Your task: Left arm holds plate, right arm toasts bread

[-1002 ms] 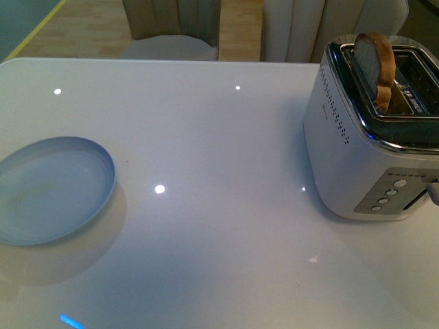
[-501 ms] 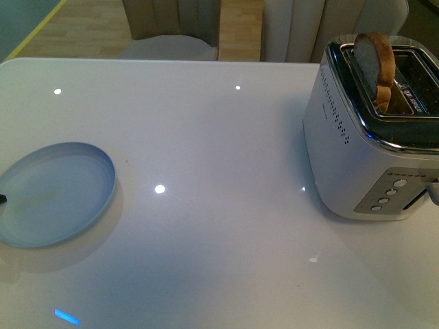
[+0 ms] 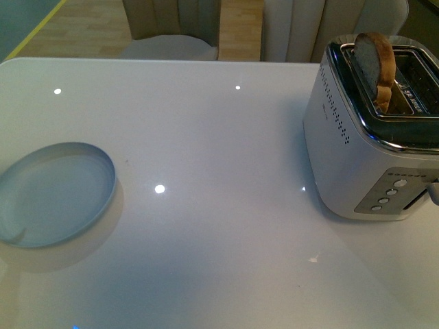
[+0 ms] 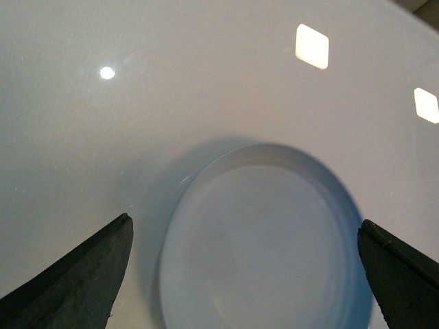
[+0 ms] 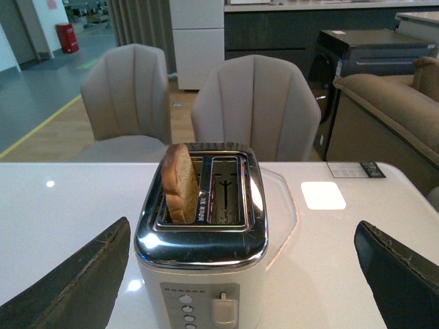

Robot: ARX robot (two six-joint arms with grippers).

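On the glossy white worktop point(image 3: 219, 151) the pale blue-grey plate point(image 3: 55, 194) sits at the robot's left, near the left edge of the front view, with a soft shadow beneath its near side. Well apart from it, at the robot's right, stands a white toaster point(image 3: 370, 137) with a chrome top, a column of round buttons on its front panel and a lever beside them. The bread point(image 3: 376, 65) stands upright in one of the toaster's two slots, the one nearer the plate, its rounded brown crust rising above the chrome rim; the other slot shows only its inner wires. In the left wrist view the left gripper point(image 4: 243, 274) hangs above the plate with its two dark fingers point(image 4: 75, 277) spread wide to either side of the plate, not touching it. In the right wrist view the right gripper point(image 5: 243, 277) is likewise spread wide, its fingers apart at either side of the toaster, holding nothing. Behind the worktop two beige upholstered chairs point(image 5: 255, 110) stand side by side.
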